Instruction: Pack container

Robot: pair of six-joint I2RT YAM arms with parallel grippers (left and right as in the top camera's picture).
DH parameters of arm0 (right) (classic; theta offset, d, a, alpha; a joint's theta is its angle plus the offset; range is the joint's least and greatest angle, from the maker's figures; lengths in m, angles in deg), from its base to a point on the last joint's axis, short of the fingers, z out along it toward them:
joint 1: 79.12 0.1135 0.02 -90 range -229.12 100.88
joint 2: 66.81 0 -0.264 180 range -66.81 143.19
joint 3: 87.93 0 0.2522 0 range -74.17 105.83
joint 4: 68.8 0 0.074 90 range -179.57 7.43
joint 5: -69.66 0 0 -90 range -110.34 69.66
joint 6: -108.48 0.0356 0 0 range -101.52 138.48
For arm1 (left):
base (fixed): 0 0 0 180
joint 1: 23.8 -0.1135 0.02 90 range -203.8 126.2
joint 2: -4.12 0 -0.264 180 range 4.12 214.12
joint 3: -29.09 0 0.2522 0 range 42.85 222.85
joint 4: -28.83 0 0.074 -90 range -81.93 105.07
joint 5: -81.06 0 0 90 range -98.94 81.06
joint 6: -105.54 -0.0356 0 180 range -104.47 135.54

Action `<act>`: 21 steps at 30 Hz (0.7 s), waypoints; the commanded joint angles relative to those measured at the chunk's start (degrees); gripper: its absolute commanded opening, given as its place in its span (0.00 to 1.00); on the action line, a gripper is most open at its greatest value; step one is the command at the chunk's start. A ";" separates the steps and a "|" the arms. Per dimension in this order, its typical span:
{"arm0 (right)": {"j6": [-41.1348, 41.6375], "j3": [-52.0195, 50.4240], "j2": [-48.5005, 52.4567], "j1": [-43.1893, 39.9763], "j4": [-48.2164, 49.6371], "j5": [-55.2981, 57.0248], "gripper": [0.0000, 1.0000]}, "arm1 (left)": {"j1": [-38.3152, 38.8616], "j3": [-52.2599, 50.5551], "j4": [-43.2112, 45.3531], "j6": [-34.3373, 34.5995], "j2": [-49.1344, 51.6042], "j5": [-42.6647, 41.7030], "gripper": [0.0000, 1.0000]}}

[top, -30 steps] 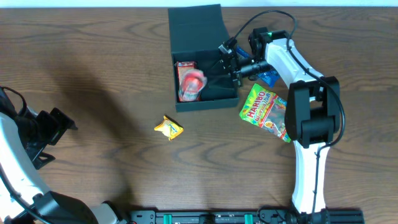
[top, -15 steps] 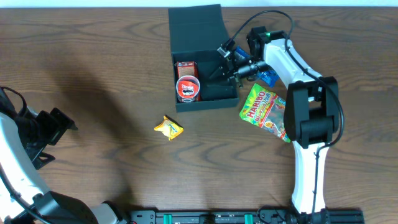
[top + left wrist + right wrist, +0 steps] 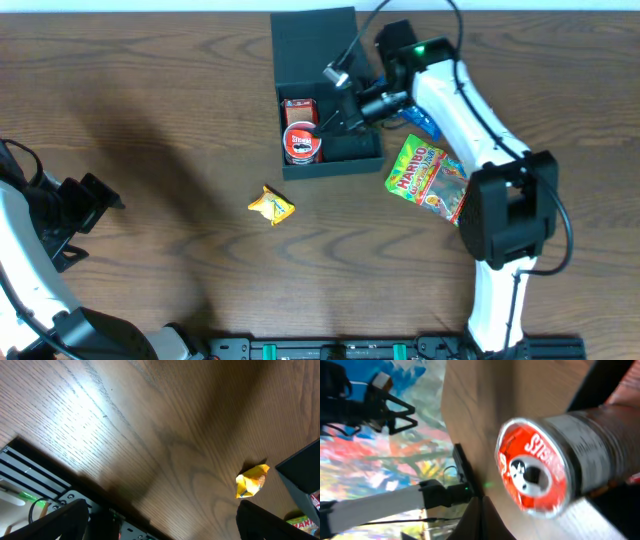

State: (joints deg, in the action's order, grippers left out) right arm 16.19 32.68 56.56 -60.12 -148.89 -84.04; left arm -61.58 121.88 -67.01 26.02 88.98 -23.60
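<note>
The container (image 3: 330,160) is a dark, shallow square box with its flap lid (image 3: 315,45) standing open at the back. A red-topped round tin (image 3: 303,142) lies in its front left corner, and a small red-and-white carton (image 3: 298,108) sits behind the tin. My right gripper (image 3: 338,120) hovers over the box's middle, shut with nothing in it. In the right wrist view the tin (image 3: 535,467) lies just beyond the closed fingertips (image 3: 481,520). My left gripper (image 3: 90,195) stays far left, open and empty (image 3: 160,522).
A green Haribo packet (image 3: 428,178) lies right of the box, and a blue packet (image 3: 428,124) shows partly under the right arm. A crumpled yellow packet (image 3: 272,206) sits in front of the box and also appears in the left wrist view (image 3: 252,480).
The right gripper let the tin drop into the box, then shut its jaws and moved left a little. The tin has settled. The left arm has not moved.
</note>
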 commanded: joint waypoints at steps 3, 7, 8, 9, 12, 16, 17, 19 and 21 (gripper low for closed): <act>4.59 0.17 0.81 1.53 3.74 10.12 0.01 | -0.22 0.63 -0.17 0.02 -0.20 0.24 0.95; 5.46 0.17 0.81 1.62 5.53 12.79 0.02 | -0.22 0.63 -0.17 0.00 -0.20 0.24 0.95; 5.46 0.17 0.81 1.62 5.53 13.35 0.01 | -0.22 0.63 -0.17 0.00 -0.20 0.24 0.95; 5.46 0.17 0.81 1.66 5.51 14.08 0.02 | -0.22 0.63 -0.17 0.00 -0.20 0.24 0.95; 5.51 0.17 0.83 1.68 5.46 16.44 0.02 | -0.22 0.63 -0.15 0.00 -0.20 0.24 0.95; 5.70 0.17 0.83 1.70 5.64 19.54 0.01 | -0.22 0.63 -0.17 0.00 -0.20 0.24 0.95; 5.70 0.17 0.83 1.70 5.97 21.68 0.02 | -0.22 0.63 -0.15 0.00 -0.22 0.24 0.95; 6.51 0.17 0.83 1.64 6.64 25.75 0.02 | -0.22 0.63 -0.17 0.00 -0.22 0.24 0.95; 7.89 0.17 0.83 1.53 7.26 31.58 0.01 | -0.22 0.63 -0.15 0.00 -0.20 0.24 0.95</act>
State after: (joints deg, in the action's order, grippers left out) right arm 22.16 32.68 56.56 -59.00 -142.16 -60.02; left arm -61.58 121.88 -67.01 26.02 88.98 -23.60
